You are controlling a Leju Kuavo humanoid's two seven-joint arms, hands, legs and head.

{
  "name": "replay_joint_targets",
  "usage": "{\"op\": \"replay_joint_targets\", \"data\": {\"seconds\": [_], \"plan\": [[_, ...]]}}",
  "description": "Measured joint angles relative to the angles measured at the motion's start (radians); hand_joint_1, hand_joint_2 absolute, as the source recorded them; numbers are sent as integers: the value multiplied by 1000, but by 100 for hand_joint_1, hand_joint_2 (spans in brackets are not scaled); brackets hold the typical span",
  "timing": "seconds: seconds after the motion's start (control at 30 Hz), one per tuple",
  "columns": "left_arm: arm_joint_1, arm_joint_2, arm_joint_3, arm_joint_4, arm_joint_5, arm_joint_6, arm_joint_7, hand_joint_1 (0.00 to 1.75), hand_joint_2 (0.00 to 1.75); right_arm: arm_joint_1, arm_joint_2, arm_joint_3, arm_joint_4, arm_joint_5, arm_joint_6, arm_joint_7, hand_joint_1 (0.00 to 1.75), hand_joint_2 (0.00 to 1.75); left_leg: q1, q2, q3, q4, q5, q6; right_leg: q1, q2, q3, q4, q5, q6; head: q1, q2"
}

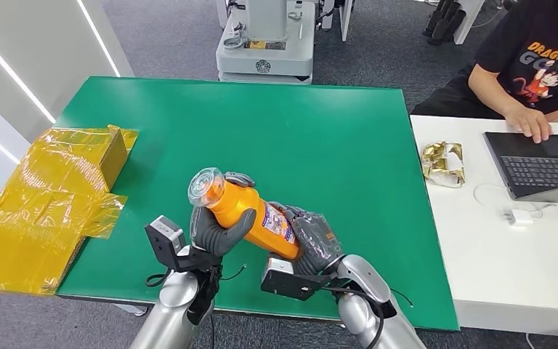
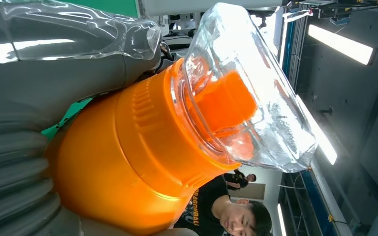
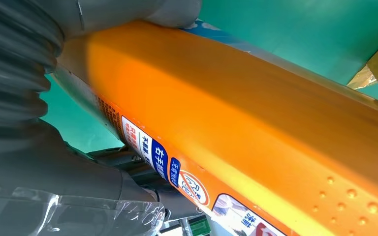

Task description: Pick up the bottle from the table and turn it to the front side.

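An orange bottle [image 1: 251, 212] with a clear cap [image 1: 205, 186] is held tilted above the green table [image 1: 312, 145], cap toward the left. My left hand [image 1: 218, 227] grips its upper body below the cap. My right hand [image 1: 312, 243] grips its lower end, where a printed label [image 1: 280, 224] shows. The left wrist view shows the orange bottle [image 2: 128, 162] with its clear cap [image 2: 248, 88] close up against the grey hand cover [image 2: 15, 162]. In the right wrist view the bottle [image 3: 256, 113] lies along my right hand [image 3: 24, 142], its label [image 3: 177, 169] facing the camera.
Yellow film-wrapped cardboard [image 1: 47, 196] lies at the table's left edge. A white desk [image 1: 508, 240] on the right carries a laptop [image 1: 545, 163], a gold wrapper [image 1: 442, 163] and a charger [image 1: 521, 217]; a person [image 1: 538, 65] sits there. A robot base [image 1: 265, 43] stands beyond the table.
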Motion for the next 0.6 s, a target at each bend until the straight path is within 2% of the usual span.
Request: {"op": "replay_joint_targets", "data": {"seconds": [0.6], "plan": [[0,0,0,0,0,0,0,106,175,0,0,2,1,0,0,0,175,175,0,0,0,0,0,0,0,0,0,0,0,0,0,0]]}}
